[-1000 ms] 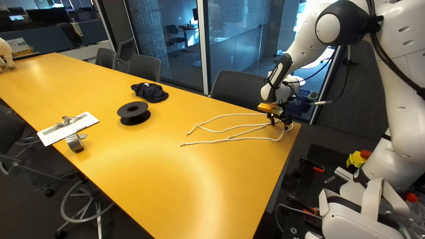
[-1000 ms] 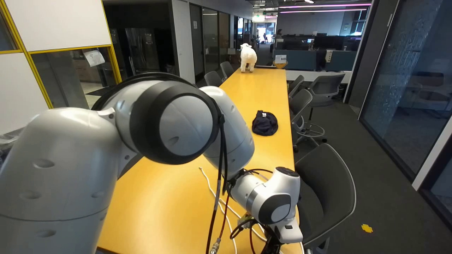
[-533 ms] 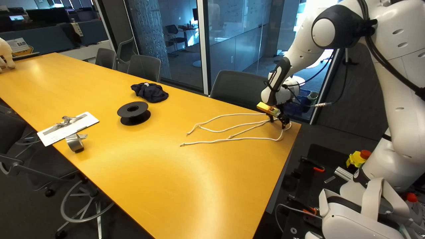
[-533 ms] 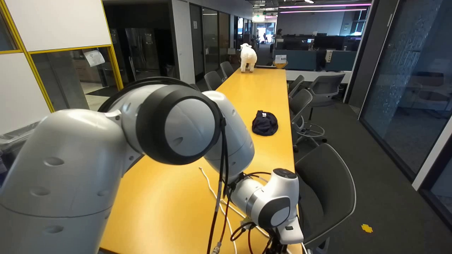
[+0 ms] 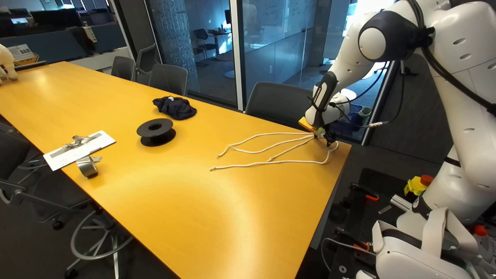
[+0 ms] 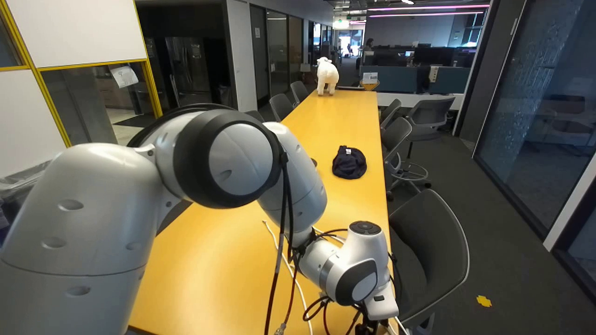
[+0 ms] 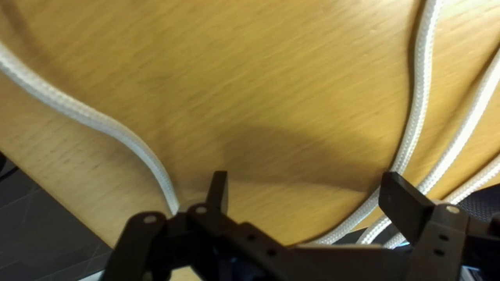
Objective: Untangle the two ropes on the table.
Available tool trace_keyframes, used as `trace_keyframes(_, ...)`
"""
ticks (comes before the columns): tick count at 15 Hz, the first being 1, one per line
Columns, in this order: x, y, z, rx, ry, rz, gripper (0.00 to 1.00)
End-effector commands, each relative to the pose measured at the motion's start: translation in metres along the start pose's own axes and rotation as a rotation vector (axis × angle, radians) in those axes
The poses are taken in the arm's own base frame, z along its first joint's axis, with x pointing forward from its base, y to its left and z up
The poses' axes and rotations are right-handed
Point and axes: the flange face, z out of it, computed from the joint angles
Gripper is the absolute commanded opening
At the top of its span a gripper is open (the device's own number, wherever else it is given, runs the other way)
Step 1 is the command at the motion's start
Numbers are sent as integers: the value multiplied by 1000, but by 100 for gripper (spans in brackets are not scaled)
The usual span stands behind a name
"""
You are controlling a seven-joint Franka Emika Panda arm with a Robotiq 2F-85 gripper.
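A: Item: ropes [image 7: 422, 78], two. Appearance?

B: White, slender, rounded, with a fine braided weave plain to see in the wrist view; laid in long loose waves

A: Location?

B: On the yellow table [image 5: 201, 217], by one corner. In an exterior view four strands fan out from beneath the gripper [image 7: 303, 177]. The lowest in that view curls back in a hook near the corner. Two tips lie clear at the far end of the fan; two other strands run in until they meet a neighbour. Which strand belongs to which rope cannot be told

A: And the fingers [image 7: 402, 205]?

B: Spread wide, table top showing between them. In the wrist view three strands pass behind one finger, side by side; a single strand bends in beside the other. Contact: cannot tell

A: Also on the table?

B: Black spool [image 5: 156, 133], dark cloth [image 5: 176, 109], roll of tape [image 5: 87, 166], all apart from the ropes
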Motion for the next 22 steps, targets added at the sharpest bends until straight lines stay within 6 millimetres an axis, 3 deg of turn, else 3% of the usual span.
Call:
trace_keyframes(1,-4,2,-5,51,50,10,100)
trace_keyframes(9,-10,3,2,61,67,-8,100)
trace_keyframes(16,-6,-3,-8,116,91,-12,100)
trace_keyframes(22,-10,-5,0,105,87,-23,100)
